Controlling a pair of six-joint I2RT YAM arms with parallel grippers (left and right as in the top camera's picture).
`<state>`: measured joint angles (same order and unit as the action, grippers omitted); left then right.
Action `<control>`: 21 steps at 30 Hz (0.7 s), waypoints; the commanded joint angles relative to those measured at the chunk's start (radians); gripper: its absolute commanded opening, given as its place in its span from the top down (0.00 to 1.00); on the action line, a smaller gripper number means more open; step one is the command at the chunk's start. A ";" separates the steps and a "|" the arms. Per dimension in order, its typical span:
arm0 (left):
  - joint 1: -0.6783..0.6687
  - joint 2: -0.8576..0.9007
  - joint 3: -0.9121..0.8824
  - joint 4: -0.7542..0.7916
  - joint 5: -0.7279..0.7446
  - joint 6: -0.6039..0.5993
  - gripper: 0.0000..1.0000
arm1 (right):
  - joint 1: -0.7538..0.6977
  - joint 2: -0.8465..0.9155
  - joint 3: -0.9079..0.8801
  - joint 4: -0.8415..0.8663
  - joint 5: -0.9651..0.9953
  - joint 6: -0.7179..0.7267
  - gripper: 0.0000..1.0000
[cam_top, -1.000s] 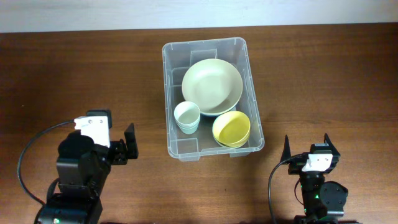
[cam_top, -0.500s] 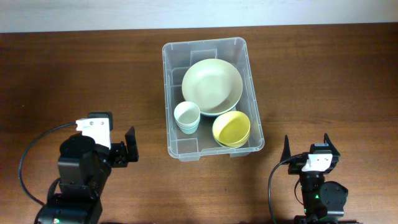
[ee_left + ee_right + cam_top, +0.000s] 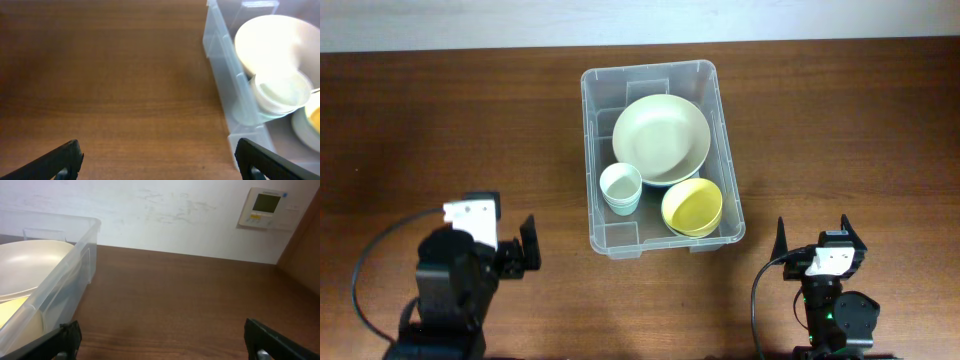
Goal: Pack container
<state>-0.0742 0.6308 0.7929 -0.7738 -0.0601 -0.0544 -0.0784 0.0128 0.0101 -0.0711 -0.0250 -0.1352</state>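
The left gripper pulls back with its arm, sitting lower in the overhead view, farther from the container.

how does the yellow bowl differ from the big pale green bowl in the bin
The pale green bowl is much wider than the yellow bowl. The pale green bowl sits toward the far end, the yellow bowl in the near right corner. Both lie open side up inside the container.

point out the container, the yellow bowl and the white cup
container [image 3: 650, 68], overhead view, on its far rim
yellow bowl [image 3: 692, 205], overhead view, on the inside of the bowl
white cup [image 3: 620, 184], overhead view, on the inside of its mouth
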 commanded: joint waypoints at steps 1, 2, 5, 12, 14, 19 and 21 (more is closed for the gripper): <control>0.010 -0.148 -0.159 0.040 -0.008 0.026 0.00 | 0.006 -0.005 -0.005 -0.004 -0.016 -0.007 0.01; 0.010 -0.178 -0.194 0.060 -0.009 0.026 0.00 | 0.006 -0.005 -0.005 -0.004 -0.016 -0.007 0.01; 0.012 -0.315 -0.352 0.209 -0.039 0.026 0.00 | 0.006 -0.005 -0.005 -0.004 -0.016 -0.007 0.01; 0.011 -0.504 -0.636 0.673 -0.088 0.050 0.00 | 0.006 -0.005 -0.005 -0.004 -0.016 -0.007 0.01; 0.011 -0.531 -0.688 0.784 -0.088 0.093 0.00 | 0.006 -0.005 -0.005 -0.004 -0.016 -0.007 0.01; 0.012 -0.581 -0.756 0.879 -0.087 0.156 0.00 | 0.006 -0.005 -0.005 -0.004 -0.016 -0.007 0.01; 0.012 -0.598 -0.769 0.879 -0.087 0.179 0.00 | 0.006 -0.005 -0.005 -0.004 -0.016 -0.007 0.01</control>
<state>-0.0696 0.0612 0.0502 0.0963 -0.1329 0.0551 -0.0784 0.0128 0.0101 -0.0711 -0.0273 -0.1375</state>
